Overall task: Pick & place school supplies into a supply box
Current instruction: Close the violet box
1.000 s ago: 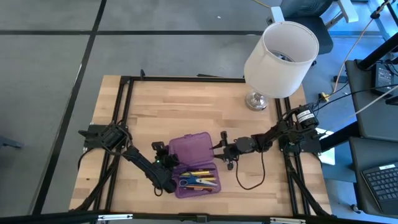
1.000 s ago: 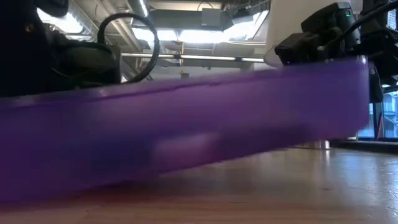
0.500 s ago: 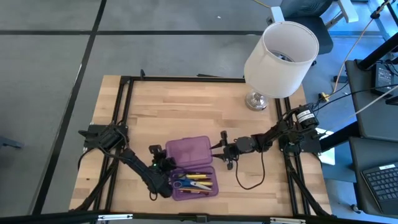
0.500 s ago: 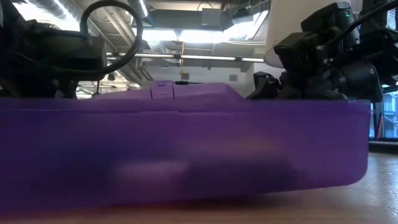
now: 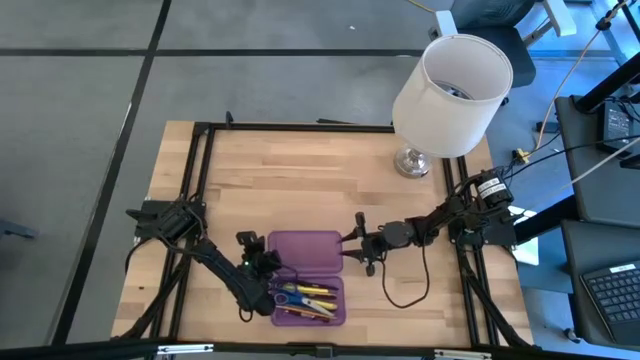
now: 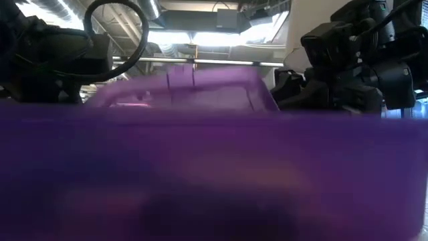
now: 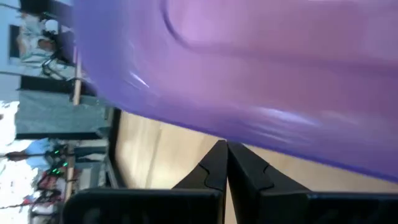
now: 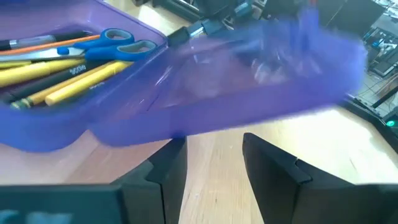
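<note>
Now L gripper (image 5: pixel 262 268), jaws pressed together, is reaching low from table's (image 5: pixel 300 180) left edge against purple supply box (image 5: pixel 305 250), sitting front-center w/ pencils (image 8: pixel 68 78) and scissors (image 8: pixel 109 40) inside. R gripper (image 5: pixel 352 247), jaws spread, is stretching flat toward lid edge.

Apart from light lettering on a black pen in the box, no legible text, label, brand, number or sign is present in any view. One yellow pencil (image 8: pixel 74 78) lying in the purple supply box (image 8: pixel 124 124) carries a short dark imprint on its barrel, but the characters are too small and blurred to read.
</note>
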`<act>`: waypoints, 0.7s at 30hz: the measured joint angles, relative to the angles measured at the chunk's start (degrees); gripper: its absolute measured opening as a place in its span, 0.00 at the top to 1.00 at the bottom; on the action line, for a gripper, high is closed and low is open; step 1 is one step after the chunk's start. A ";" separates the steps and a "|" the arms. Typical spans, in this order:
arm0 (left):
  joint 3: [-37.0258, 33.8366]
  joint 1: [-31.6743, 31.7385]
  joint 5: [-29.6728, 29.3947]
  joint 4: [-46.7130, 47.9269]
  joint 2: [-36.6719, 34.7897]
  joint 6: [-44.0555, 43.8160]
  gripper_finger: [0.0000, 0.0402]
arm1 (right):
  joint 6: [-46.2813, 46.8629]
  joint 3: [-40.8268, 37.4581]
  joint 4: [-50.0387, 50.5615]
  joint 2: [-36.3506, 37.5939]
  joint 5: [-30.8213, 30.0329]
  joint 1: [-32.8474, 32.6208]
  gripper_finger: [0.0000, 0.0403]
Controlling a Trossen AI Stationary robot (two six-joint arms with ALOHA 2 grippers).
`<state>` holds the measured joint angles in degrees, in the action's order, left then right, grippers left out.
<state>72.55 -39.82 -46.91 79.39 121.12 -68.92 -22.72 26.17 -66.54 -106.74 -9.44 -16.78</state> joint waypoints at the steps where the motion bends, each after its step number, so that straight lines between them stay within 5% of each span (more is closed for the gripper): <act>1: 0.00 -0.12 0.09 1.17 0.00 -0.95 0.99 | 0.01 0.00 -0.20 0.00 -0.01 -0.02 0.60; 21: 0.04 -5.31 -1.47 9.15 -1.53 -14.90 0.99 | -3.20 4.51 0.31 0.00 0.36 -0.92 0.60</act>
<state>72.60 -45.12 -48.39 88.54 119.59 -83.82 -25.92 30.68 -66.24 -106.74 -9.08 -17.69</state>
